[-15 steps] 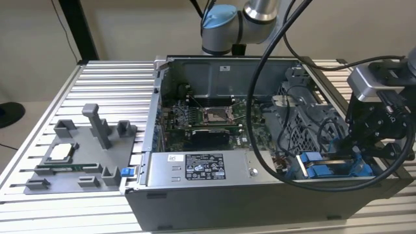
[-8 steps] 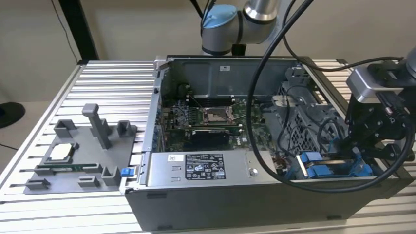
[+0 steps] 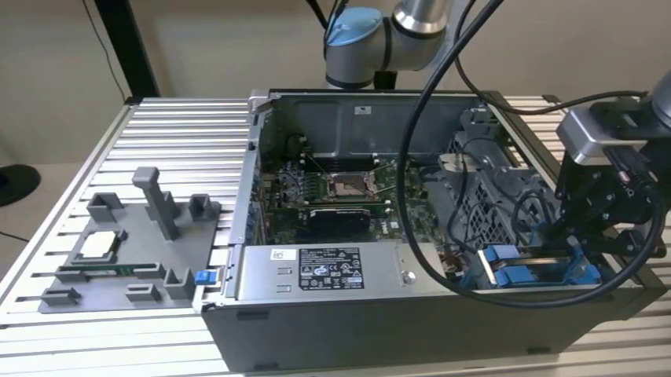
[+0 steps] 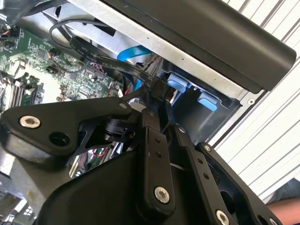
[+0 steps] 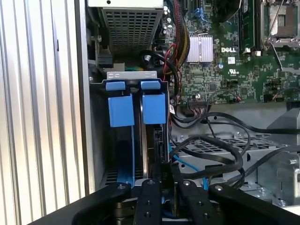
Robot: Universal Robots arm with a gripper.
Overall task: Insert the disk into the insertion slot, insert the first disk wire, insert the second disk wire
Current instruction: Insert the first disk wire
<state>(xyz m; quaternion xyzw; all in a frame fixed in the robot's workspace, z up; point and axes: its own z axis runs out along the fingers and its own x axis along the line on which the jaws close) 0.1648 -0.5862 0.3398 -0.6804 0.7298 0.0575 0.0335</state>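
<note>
Disk (image 5: 153,110) in blue carrier sits on edge in slot (image 5: 99,140), at corner of computer case (image 3: 314,338) on table (image 3: 168,133). Pincer (image 5: 165,182) right at disk's edge, apparently pressed together on black wire plug (image 4: 158,88). Reads as wire step; first or second unclear. Needs plug square to port, straight push, clear of loose cables (image 5: 211,150).

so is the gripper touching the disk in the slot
Cannot tell. In the first wrist view the gripper sits right at the near edge of the disk in the insertion slot, but its own body hides the spot where they would meet.
</note>
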